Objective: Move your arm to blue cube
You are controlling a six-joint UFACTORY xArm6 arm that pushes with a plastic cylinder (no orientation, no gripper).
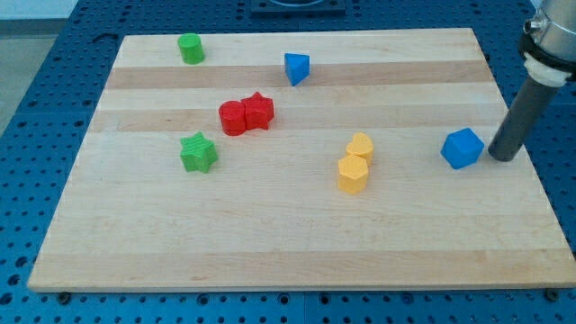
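Observation:
The blue cube (463,148) lies on the wooden board (270,243) at the view's right. My tip (502,158) stands on the board just to the right of the blue cube, a small gap apart from it. A second blue block, a wedge-like shape (296,68), lies near the view's top centre.
Two red blocks (246,114) touch each other left of centre. A green star (199,152) lies below them. A green cylinder (190,49) is at the top left. Two yellow blocks (355,165) touch at centre right. The board's right edge is close to my tip.

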